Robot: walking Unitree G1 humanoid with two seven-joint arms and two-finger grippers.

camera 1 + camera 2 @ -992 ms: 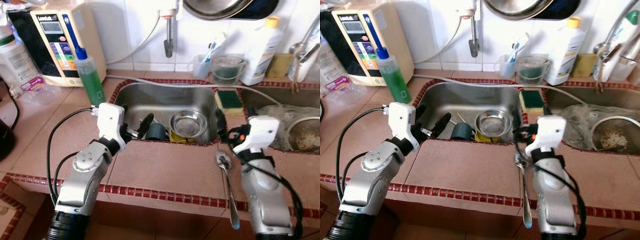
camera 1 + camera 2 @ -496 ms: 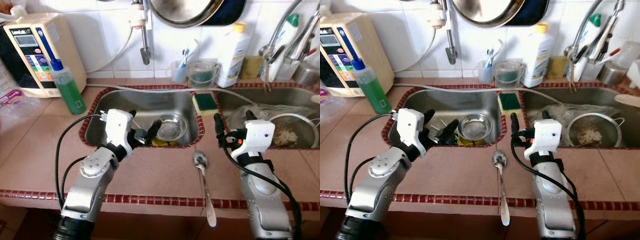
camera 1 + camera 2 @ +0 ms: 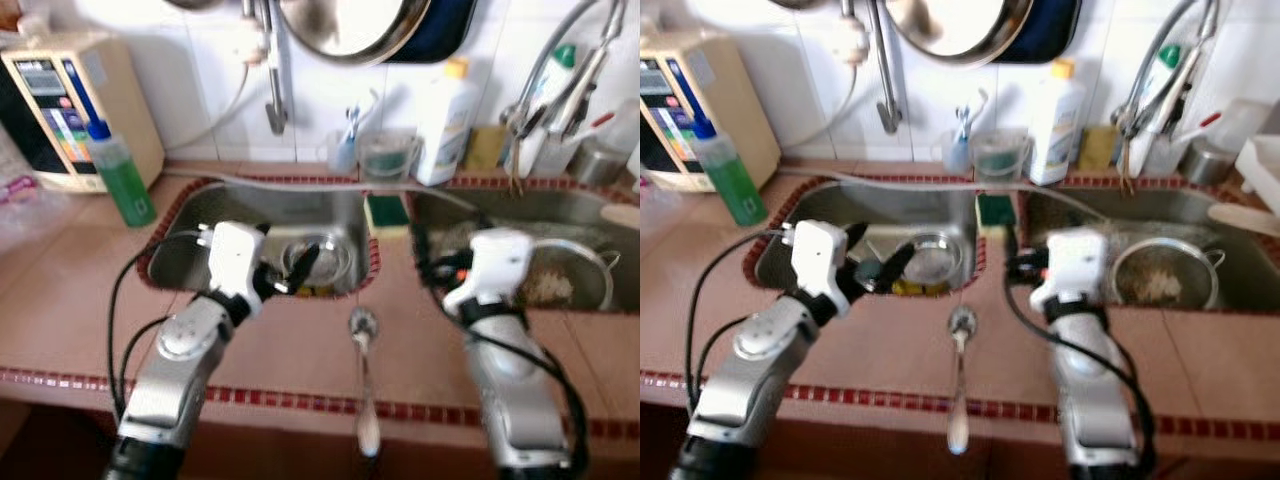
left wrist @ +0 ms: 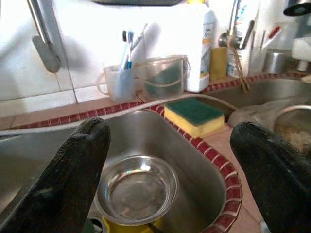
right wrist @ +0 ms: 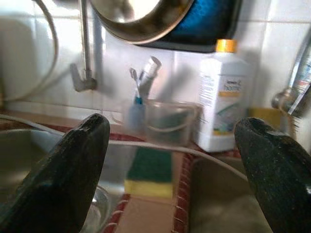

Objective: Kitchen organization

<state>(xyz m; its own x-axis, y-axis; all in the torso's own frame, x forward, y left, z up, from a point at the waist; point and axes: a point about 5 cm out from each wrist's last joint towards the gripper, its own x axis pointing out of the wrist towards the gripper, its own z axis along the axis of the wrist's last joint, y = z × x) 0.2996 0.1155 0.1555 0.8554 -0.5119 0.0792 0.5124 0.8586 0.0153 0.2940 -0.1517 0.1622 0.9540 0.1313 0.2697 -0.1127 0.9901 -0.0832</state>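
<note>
1. A tiled kitchen counter (image 3: 300,340) with two steel sinks is seen.
2. The left pincer (image 3: 285,272) is held over the left sink's (image 3: 200,240) near edge, fingers spread apart, nothing gripped.
3. A steel bowl (image 4: 137,188) lies in that sink just beyond it.
4. The right pincer (image 3: 1012,252) is held with fingers apart near the sponge (image 3: 991,208) on the divider.
5. A spoon (image 3: 363,380) lies on the counter between the arms.

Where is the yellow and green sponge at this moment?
The sponge lies on the tiled divider between the two sinks, in the middle of the left eye view, just in front of the clear measuring cup and white bottle.
</note>
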